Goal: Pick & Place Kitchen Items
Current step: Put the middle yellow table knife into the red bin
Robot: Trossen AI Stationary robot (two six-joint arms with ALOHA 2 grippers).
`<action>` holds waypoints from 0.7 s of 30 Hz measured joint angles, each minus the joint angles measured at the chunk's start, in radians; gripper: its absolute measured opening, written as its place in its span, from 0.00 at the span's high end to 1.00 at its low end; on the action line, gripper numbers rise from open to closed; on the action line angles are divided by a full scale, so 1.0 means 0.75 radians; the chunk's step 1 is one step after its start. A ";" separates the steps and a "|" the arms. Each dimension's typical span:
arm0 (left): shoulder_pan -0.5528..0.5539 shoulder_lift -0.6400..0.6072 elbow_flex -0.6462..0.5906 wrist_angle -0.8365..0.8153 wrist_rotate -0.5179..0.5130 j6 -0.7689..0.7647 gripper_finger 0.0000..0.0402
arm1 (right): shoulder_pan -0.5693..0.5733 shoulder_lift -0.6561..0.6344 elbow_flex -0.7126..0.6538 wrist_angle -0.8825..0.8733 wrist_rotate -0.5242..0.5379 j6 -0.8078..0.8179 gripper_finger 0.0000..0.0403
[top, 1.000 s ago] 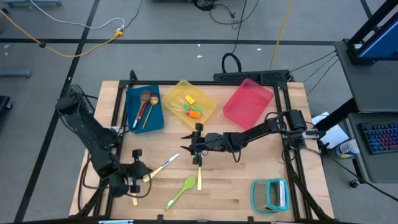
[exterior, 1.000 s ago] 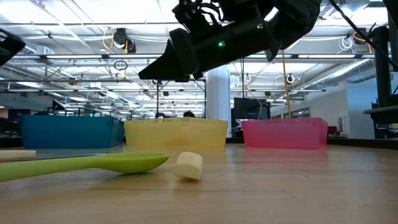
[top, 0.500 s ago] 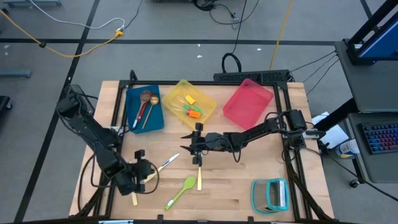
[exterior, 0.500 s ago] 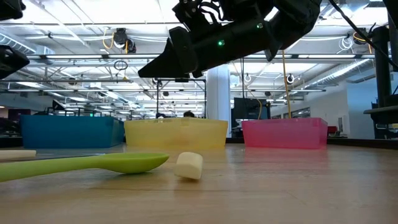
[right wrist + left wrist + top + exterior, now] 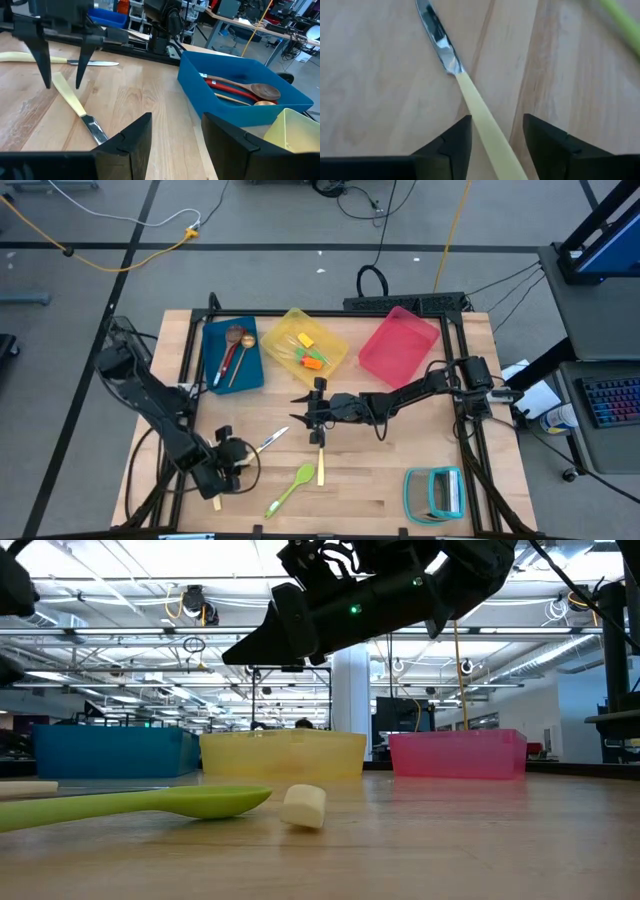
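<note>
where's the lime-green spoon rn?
High view: the lime-green spoon lies on the table's front centre, just beside a cream-handled utensil, right of the left hand.

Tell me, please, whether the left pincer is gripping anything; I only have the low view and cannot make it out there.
Observer: No. The left pincer is open, with a finger on either side of the cream-handled knife, which lies flat on the table.
Operator: Thank you. Is there anything inside the blue bin?
Observer: Yes. The blue bin holds a red spoon and a wooden spoon, lying side by side.
Operator: And the right pincer?
Observer: The right pincer is open with nothing between its fingers, over the middle of the table.
</note>
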 joint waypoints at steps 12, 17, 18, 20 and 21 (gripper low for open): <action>-0.029 0.129 0.000 0.070 0.000 -0.185 0.62 | 0.000 0.001 0.000 0.000 -0.001 0.000 0.59; -0.034 0.144 0.000 0.069 -0.045 -0.216 0.65 | 0.001 0.001 0.000 0.000 -0.001 0.015 0.59; -0.034 0.144 0.000 0.067 -0.055 -0.216 0.65 | 0.002 0.001 0.000 0.000 -0.005 0.033 0.59; -0.034 0.144 0.000 0.055 -0.077 -0.216 0.66 | 0.001 0.001 0.000 0.000 -0.056 0.063 0.59; -0.034 0.144 0.000 0.048 -0.087 -0.216 0.66 | 0.001 0.001 0.000 0.000 -0.095 0.069 0.59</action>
